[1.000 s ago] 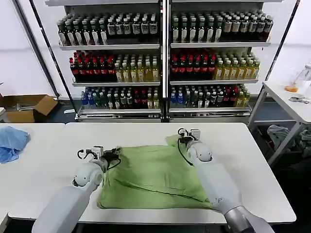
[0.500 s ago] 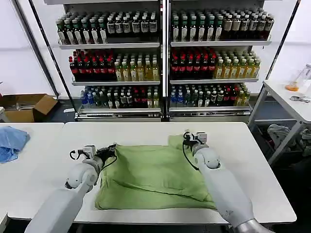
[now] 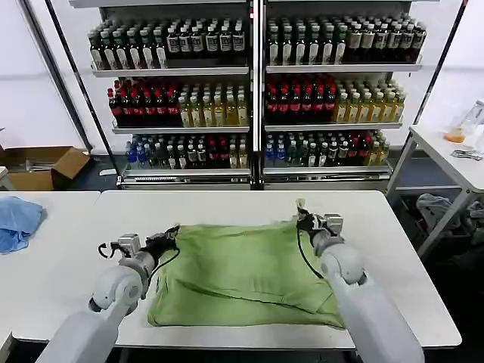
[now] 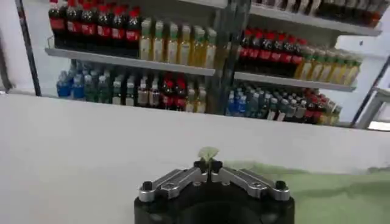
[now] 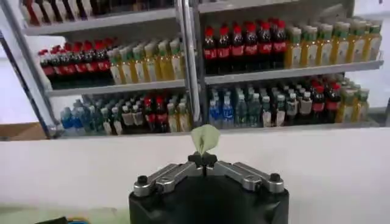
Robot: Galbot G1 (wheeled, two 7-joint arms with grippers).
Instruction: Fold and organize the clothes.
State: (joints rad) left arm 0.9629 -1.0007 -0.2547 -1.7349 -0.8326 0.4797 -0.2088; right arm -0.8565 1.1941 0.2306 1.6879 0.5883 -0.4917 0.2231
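The light green shirt point(image 3: 246, 276) lay spread across the middle of the white table point(image 3: 393, 249), its near edge close to the table's front edge and its far edge stretched in a fairly straight line between the two grippers. The left gripper point(image 3: 171, 234) was at the shirt's far left corner, its fingers clamped on a small tuft of green fabric, which poked up between the fingertips in the left wrist view point(image 4: 208, 163). The right gripper point(image 3: 302, 218) was at the far right corner, likewise pinched shut on a tuft of the fabric that stood above its fingertips in the right wrist view point(image 5: 205, 159). A light blue cloth point(image 3: 17, 221) sat on the neighbouring table to the left, well apart from the shirt. Shelves of bottles point(image 3: 249, 98) stood behind the table
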